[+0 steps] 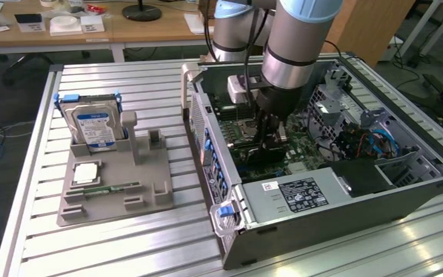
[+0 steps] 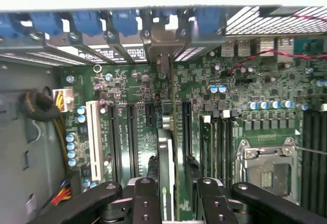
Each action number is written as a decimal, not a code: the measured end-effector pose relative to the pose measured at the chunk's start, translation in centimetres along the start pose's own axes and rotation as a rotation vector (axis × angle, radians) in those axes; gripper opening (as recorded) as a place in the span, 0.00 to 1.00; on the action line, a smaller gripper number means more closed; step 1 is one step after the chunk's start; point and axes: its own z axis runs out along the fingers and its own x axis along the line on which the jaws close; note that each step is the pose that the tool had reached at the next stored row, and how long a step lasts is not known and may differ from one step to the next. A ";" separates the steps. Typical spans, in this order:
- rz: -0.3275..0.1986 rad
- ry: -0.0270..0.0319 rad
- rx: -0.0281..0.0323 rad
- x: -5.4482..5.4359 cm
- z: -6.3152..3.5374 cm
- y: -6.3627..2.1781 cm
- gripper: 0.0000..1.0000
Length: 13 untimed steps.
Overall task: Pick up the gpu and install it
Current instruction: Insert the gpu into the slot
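One gripper [image 2: 164,196], reaching down into the open computer case [image 1: 375,202] on the slatted bench [image 1: 129,242]. GPU [image 2: 164,157] stands edge-on between the fingers [image 2: 145,201], upright over the motherboard [image 2: 265,112] expansion slots, its metal bracket at the case's rear wall. Fingers flank the card; whether they pinch it or stand just clear, cannot tell. Hard drive [image 1: 94,124] sits in the grey holder tray [image 1: 113,202] near the bench's left edge.
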 end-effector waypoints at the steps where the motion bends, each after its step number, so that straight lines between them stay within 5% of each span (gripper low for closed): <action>1: 0.000 0.0001 0.0000 0.0 -0.35 -0.01 0.35; 13: 0.000 0.0008 -0.0001 -0.2 -3.99 -0.11 0.35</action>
